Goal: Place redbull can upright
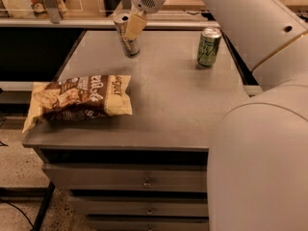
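The redbull can [124,36] is a slim silver can with a shiny top, near the back middle of the grey table [173,105]. It hangs nearly upright, leaning slightly, with its base above the tabletop. My gripper [130,32] comes down from the top of the view and is shut on the redbull can. One pale finger [135,26] lies across the can's right side. The other finger is hidden behind the can.
A wider green can [209,47] stands upright at the back right of the table. A brown-and-cream snack bag [79,98] lies at the front left. My arm's large white body [260,129] fills the right side. Drawers [144,181] sit under the tabletop.
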Available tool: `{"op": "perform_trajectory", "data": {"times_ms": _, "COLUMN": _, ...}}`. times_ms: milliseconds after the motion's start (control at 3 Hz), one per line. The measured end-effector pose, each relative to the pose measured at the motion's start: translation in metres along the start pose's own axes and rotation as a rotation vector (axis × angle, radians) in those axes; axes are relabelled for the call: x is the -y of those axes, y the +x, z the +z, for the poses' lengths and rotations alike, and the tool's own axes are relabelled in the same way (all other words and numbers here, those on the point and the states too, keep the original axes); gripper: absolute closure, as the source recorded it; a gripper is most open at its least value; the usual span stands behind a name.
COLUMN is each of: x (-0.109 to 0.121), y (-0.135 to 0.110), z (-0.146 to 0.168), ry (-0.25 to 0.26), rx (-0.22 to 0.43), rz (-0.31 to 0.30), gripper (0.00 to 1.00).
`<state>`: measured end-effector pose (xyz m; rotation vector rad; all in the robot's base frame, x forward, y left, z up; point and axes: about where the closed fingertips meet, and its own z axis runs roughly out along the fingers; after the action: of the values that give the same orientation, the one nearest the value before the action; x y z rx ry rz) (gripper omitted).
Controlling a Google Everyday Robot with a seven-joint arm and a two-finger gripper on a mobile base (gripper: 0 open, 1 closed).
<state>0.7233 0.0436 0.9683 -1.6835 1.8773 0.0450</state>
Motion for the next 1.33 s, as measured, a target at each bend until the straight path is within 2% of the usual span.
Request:
{"op": "perform_trajectory", "data": {"times_ms": 667, "x": -0.023, "y": 0.0, "z": 0.027, "ry": -0.074, "rx": 0.055, "rz": 0.069, "gripper": 1.0}}
{"op": "perform_trajectory", "data": {"times_ms": 1000, "x": -0.028, "y": 0.005, "z": 0.039, "ry": -0.09, "rx": 0.051, "rz": 0.1, "gripper": 0.82}}
{"op": "perform_trajectory", "data": {"times_ms": 1333, "x": -0.027, "y": 0.01, "z": 0.048, "ry": -0.105, "rx": 0.042, "rz": 0.12, "gripper": 0.59}}
